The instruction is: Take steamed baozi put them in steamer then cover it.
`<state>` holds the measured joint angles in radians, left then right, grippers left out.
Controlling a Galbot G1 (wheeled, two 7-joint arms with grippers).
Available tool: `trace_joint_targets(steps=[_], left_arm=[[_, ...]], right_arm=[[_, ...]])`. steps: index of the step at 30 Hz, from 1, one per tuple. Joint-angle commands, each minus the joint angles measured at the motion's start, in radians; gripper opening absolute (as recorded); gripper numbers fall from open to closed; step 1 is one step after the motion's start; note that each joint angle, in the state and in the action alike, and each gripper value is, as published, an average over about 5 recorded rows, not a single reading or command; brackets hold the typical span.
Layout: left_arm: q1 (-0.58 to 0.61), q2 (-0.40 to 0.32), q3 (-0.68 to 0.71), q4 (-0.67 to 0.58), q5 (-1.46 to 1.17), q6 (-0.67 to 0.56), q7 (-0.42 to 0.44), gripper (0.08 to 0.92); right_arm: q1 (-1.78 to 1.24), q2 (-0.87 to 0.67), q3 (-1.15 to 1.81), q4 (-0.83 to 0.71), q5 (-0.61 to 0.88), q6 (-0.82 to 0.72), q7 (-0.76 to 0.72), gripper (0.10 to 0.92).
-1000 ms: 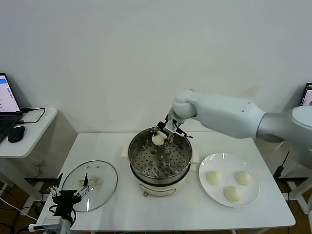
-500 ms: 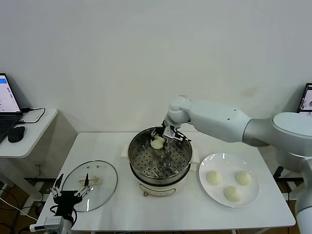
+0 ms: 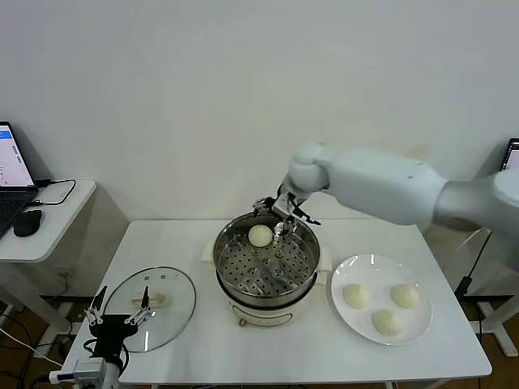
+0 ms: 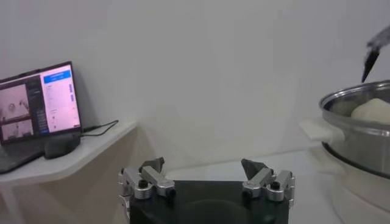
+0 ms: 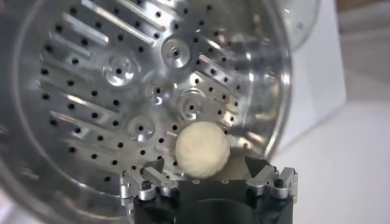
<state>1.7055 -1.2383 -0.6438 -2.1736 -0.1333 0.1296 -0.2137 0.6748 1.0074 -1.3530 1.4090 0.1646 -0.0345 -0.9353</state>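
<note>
One baozi [image 3: 260, 235] is seen lying on the perforated tray inside the steamer [image 3: 266, 301], toward its far side. The right gripper [image 3: 280, 212] is held just above the steamer's far rim, its jaws spread wide and nothing gripped; in the right wrist view the bun [image 5: 202, 150] lies free on the tray between and below the open fingers [image 5: 144, 182]. Three more baozi [image 3: 382, 305] are gathered on a white plate [image 3: 351, 271] near the tabletop's right edge, just beside the steamer. The cover [image 3: 150, 306] is laid flat near the tabletop's front left corner. The left gripper [image 3: 117, 318] is parked high at that corner, over the cover's near edge, with its jaws wide and empty. A laptop [image 3: 11, 174] and a mouse [image 3: 27, 222] are set on a side table [image 3: 49, 235] beyond the tabletop's left edge.
</note>
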Motion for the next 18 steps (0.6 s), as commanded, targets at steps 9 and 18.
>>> trace_joint_targets(steps=[9, 18], left_arm=[[0.003, 0.019, 0.006, -0.016, -0.002, 0.007, 0.006, 0.823], [0.003, 0.029, 0.002, -0.017, -0.005, 0.013, 0.006, 0.823]], right_arm=[[0.109, -0.537, -0.029, 0.398, 0.168, -0.476, -0.032, 0.823], [0.001, -0.717, -0.062, 0.439, 0.015, -0.384, -0.070, 0.823]])
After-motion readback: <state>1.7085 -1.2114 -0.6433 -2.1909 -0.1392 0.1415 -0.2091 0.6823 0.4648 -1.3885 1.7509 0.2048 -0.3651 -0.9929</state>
